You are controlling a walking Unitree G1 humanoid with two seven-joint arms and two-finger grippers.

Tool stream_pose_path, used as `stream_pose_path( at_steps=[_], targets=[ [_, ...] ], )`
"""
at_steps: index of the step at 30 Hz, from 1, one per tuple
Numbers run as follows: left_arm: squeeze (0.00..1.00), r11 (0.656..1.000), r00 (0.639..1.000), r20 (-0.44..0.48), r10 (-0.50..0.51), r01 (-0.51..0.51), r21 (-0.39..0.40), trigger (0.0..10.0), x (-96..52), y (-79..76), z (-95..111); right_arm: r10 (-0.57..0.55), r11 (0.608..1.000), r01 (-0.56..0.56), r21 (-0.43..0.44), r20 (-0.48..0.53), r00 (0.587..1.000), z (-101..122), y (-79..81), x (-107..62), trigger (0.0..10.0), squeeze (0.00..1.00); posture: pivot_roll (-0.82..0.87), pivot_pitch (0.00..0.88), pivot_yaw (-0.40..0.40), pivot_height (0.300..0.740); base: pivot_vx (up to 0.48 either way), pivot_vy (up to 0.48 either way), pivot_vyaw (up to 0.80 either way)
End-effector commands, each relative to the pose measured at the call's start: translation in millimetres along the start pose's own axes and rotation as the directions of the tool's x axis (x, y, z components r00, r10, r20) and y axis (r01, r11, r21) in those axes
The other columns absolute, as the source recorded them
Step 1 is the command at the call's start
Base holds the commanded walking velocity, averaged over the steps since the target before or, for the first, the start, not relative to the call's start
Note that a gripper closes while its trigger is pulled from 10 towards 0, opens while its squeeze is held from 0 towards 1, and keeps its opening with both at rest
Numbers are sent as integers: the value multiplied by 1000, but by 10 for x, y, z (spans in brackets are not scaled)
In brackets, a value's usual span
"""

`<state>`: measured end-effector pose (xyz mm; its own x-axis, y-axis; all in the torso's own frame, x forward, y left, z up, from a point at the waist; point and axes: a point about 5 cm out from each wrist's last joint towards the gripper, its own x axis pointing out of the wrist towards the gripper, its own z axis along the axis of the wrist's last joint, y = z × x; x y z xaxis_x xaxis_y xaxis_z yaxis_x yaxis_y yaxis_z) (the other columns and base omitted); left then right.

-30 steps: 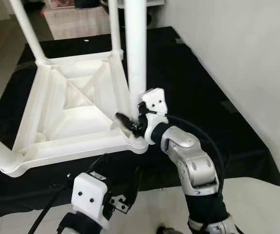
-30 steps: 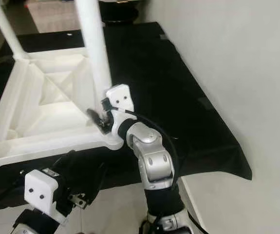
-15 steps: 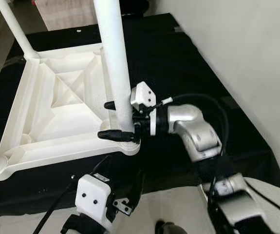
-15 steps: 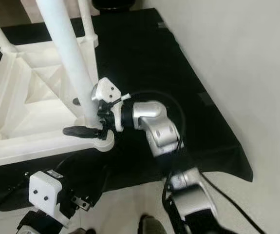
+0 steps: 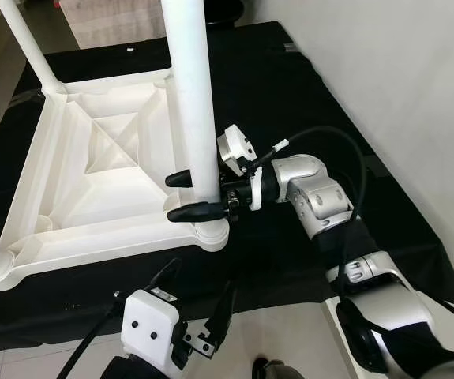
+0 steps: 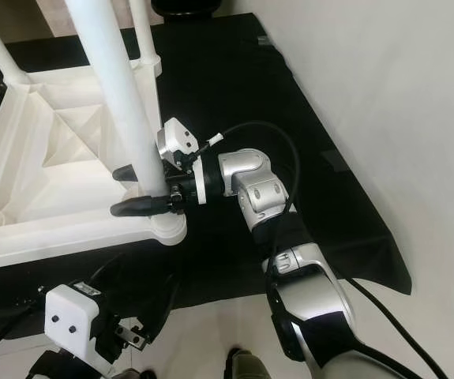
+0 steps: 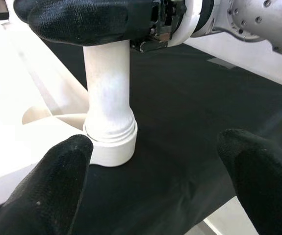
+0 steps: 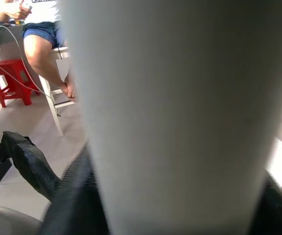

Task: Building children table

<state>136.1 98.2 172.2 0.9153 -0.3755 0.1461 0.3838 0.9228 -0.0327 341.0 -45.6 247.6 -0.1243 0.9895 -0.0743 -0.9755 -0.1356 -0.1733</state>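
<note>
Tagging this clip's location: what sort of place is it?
Likely a lived-in home room. A white plastic children's table lies upside down on a raised table covered with black cloth, and in the right wrist view a person sits beside a small red stool.

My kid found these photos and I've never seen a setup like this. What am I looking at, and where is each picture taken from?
This is a humanoid robot with two silver arms, each ending in a gripper of two black fingers. The two wide pictures come from cameras in its head, looking down; the two close-ups come from cameras on its wrists. On a black cloth draped over a raised table lies an upside-down white plastic children's table with its legs pointing up. The right gripper has its fingers around the near white table leg, just above the corner socket. The left gripper hangs open lower down, holding nothing. A seated person's legs show in the right wrist view.
</note>
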Motion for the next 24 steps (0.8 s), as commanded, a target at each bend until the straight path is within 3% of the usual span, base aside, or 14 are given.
stream_pose_path(
  at_steps=[1,7,9,11,12,13,14,15,16,18,19,20,21,24],
  targets=[
    [0,1000,1000,-15,-1,1,12,10000,-25,-6,-1,29,999,-28,-17,29,999,29,2,40,0,0,44,229,7,740,0,0,0],
    [0,1000,1000,-15,-2,3,11,10000,-16,-3,-6,-123,992,124,-37,44,991,28,-44,-55,0,0,32,227,3,740,0,0,0],
    [0,1000,1000,-14,-3,3,12,10000,-8,3,-10,-314,949,315,-21,43,948,-19,-38,-99,0,0,22,226,-14,740,0,0,0],
    [0,1000,1000,-12,-2,2,14,10000,-5,9,-10,-564,826,563,35,47,824,-88,2,-105,0,0,21,227,-16,740,0,0,0],
    [0,1000,1000,-11,-1,1,15,10000,-5,16,-9,-795,606,792,66,42,605,-126,22,-163,0,0,16,224,-22,740,0,0,0],
    [0,1000,1000,-10,-1,1,16,10000,-5,20,-8,-911,412,907,86,27,412,-157,56,-247,0,0,16,224,-22,740,0,0,0],
    [0,1000,1000,-10,0,0,16,10000,-5,22,-8,-960,281,955,95,12,281,-179,86,-314,0,0,16,224,-22,740,0,0,0],
    [0,1000,1000,-7,0,0,18,10000,3,27,-3,-962,268,961,71,-30,271,-272,278,-240,0,0,11,229,-17,740,0,0,0],
    [0,1000,1000,-7,0,0,18,10000,3,27,-3,-962,268,961,71,-30,271,-272,278,-240,0,0,11,229,-17,740,0,0,0],
    [0,1000,1000,-4,-1,1,20,10000,23,34,-7,-929,357,932,60,-75,361,-375,498,-44,0,0,-2,212,-2,740,0,0,0],
    [0,1000,1000,-4,-1,1,20,10000,23,34,-7,-929,357,932,60,-75,361,-375,498,-44,0,0,-2,212,-2,740,0,0,0],
    [0,1000,1000,-3,-3,3,20,10000,37,38,-15,-905,416,908,54,-74,419,-380,519,81,0,0,1,207,-4,740,0,0,0],
    [0,1000,1000,-2,-5,5,20,10000,46,40,-22,-890,449,892,50,-69,451,-377,503,151,0,0,1,206,-4,740,0,0,0],
    [0,1000,1000,-1,-6,6,21,10000,54,42,-27,-876,475,878,56,-62,478,-364,480,207,0,0,-1,197,-6,740,0,0,0]
  ],
)
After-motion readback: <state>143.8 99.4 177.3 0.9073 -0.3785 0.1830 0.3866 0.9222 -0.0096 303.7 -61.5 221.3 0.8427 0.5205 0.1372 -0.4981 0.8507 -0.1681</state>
